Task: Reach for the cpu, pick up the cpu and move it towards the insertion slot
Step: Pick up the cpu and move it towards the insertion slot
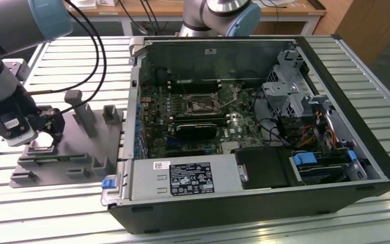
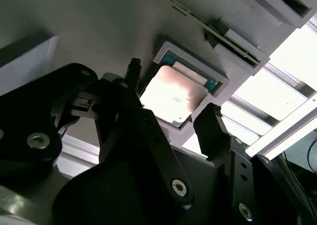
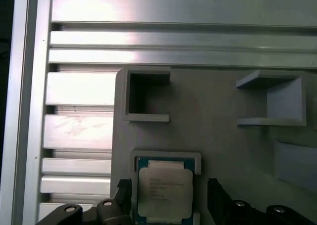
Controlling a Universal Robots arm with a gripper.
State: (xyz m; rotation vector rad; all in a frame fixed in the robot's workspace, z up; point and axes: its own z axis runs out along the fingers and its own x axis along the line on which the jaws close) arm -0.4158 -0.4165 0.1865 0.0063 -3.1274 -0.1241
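Note:
The cpu (image 3: 164, 188) (image 2: 173, 93) is a small square chip with a silver top. It lies flat in a shallow square nest of the grey fixture plate (image 1: 79, 152). My gripper (image 3: 168, 197) (image 2: 172, 98) is open just above it, with one black finger (image 3: 124, 195) on one side of the chip and the other finger (image 3: 214, 195) on the opposite side, both apart from it. In the exterior view the gripper (image 1: 44, 138) hangs low over the plate's left part. The insertion slot (image 1: 200, 104) is the dark square socket on the green board inside the open computer case.
The open computer case (image 1: 249, 127) lies on the slatted metal table to the exterior view's right of the plate. Grey upright fixture blocks (image 1: 87, 114) stand on the plate near the gripper. A black card (image 1: 195, 129) sits just in front of the socket. A second arm (image 1: 222, 15) stands behind the case.

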